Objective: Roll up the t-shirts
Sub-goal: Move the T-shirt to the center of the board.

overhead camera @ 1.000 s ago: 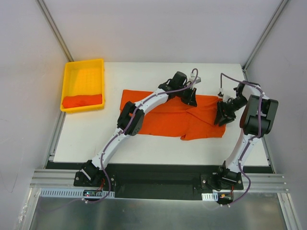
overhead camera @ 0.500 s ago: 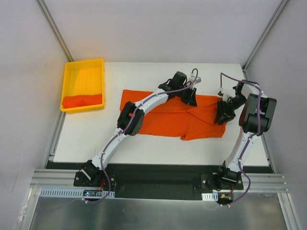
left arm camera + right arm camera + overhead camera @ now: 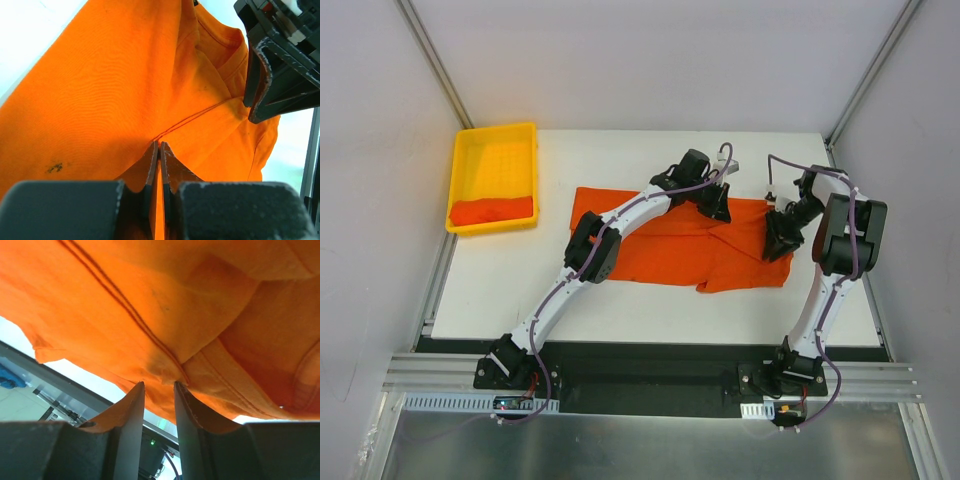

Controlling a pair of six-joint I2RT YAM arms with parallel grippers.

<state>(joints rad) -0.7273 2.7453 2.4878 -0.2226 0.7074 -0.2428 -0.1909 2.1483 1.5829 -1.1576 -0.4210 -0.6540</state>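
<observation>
A shirt (image 3: 660, 245) lies across the counter (image 3: 620, 300). A tray (image 3: 500, 165) sits at its far left corner, a second shirt (image 3: 492, 211) in the near end. The left pincer (image 3: 718, 212) is on the first shirt's far edge, the right pincer (image 3: 775, 245) at its right end.

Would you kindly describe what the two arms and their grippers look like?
The left arm and right arm have white links, bulky black joints and purple cables alongside. The left gripper and right gripper are black, with tapered fingers scuffed pale at the edges.
</observation>
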